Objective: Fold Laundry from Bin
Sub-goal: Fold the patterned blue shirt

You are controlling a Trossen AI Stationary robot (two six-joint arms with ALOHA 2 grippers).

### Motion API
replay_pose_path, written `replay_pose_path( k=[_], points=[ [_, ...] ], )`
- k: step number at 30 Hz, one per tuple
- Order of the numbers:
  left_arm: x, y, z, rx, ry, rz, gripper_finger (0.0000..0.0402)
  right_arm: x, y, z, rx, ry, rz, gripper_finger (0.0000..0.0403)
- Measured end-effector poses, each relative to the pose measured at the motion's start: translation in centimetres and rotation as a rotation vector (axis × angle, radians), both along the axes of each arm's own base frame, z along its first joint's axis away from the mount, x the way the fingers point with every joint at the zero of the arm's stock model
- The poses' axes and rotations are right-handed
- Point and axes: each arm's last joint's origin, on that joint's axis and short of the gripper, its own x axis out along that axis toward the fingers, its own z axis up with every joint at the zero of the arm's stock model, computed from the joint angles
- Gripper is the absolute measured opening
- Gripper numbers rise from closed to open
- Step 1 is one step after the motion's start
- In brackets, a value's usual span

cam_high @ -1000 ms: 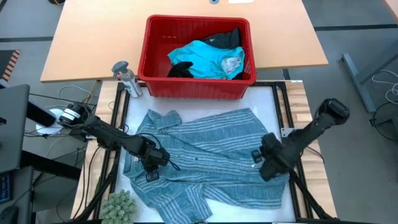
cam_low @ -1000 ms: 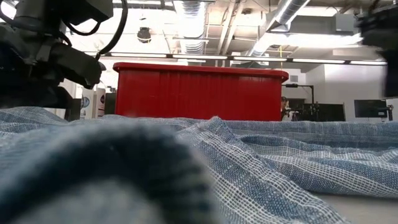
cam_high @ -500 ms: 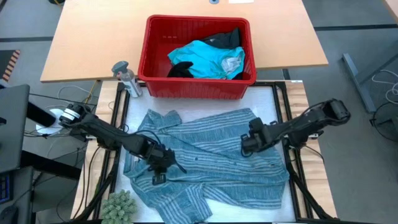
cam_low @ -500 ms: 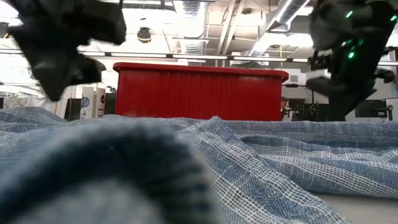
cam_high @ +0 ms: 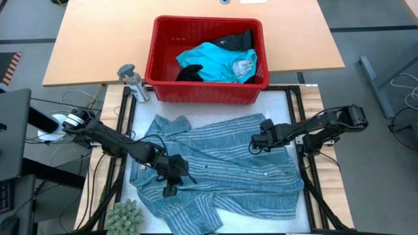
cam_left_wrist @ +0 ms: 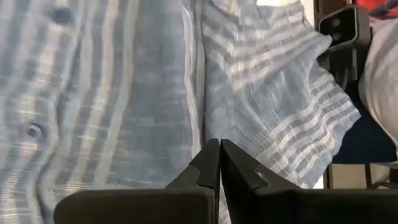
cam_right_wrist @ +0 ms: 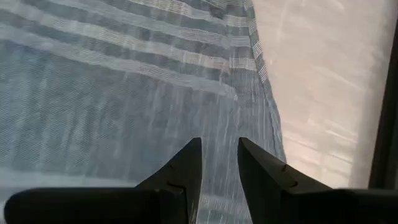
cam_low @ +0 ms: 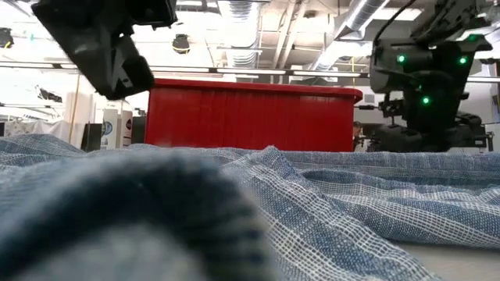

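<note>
We are flattening the blue-grey striped cloth shirt (cam_high: 219,166) on the white table (cam_high: 277,104) before the red plastic bin (cam_high: 208,91). Our left gripper (cam_high: 171,179) is pressed together, empty; the right gripper (cam_high: 256,145) slightly spread. Next we probably need an edge pinch.
</note>
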Motion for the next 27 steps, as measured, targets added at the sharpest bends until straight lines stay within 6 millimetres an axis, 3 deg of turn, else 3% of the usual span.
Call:
replay_pose_path(
  k=[12, 21, 27],
  points=[
    [-1.2, 0.2, -2.8, -0.043, 0.061, 0.076, 0.0000, -1.1, -2.0, -1.6, -0.001, 0.009, -0.069, 0.0127],
    [-1.8, 0.5, -4.0, -0.049, 0.088, 0.112, 0.0000, -2.1, -5.2, -1.6, -0.046, 0.046, -0.219, 0.0127],
    [-1.7, 0.9, -3.7, -0.007, 0.056, 0.157, 0.0000, -3.0, -7.8, -1.2, -0.084, 0.047, -0.365, 0.0127]
  ],
)
